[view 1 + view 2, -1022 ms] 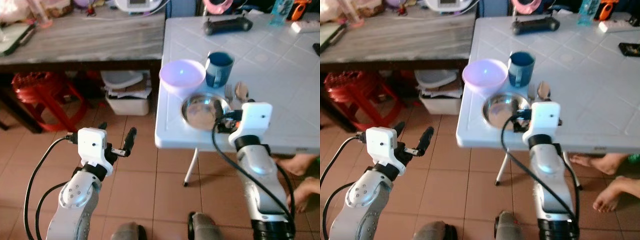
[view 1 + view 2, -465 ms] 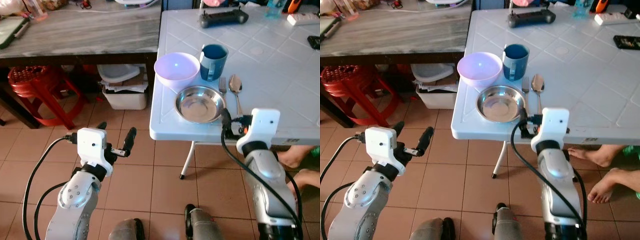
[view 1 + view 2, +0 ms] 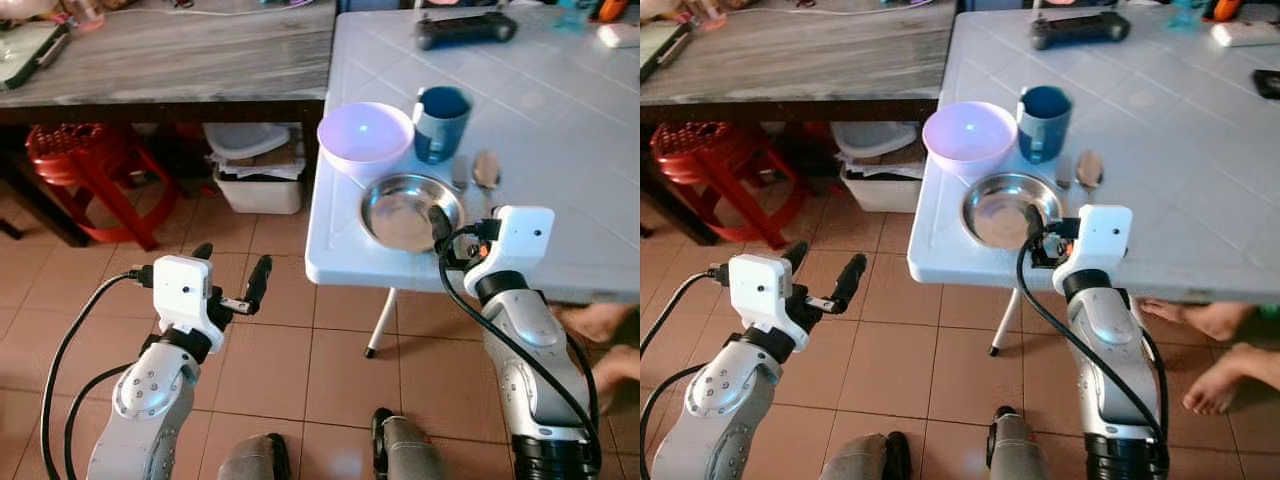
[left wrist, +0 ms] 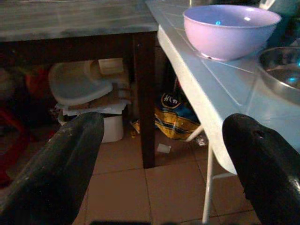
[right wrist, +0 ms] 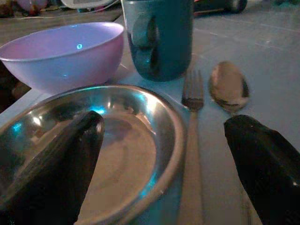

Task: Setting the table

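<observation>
On the white bench (image 3: 560,150), a steel plate (image 3: 411,211) is set at the near left corner, with a fork (image 5: 191,124) and spoon (image 5: 228,86) just right of it. The right gripper (image 5: 164,154) is held over the plate, fingers apart. The left gripper (image 3: 230,272) is held above the floor, fingers apart.

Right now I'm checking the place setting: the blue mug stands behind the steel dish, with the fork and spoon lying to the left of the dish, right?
Not quite. In the left eye view the metal fork and spoon lie to the right of the round steel dish, not the left. The blue handled mug does stand behind it.
</observation>
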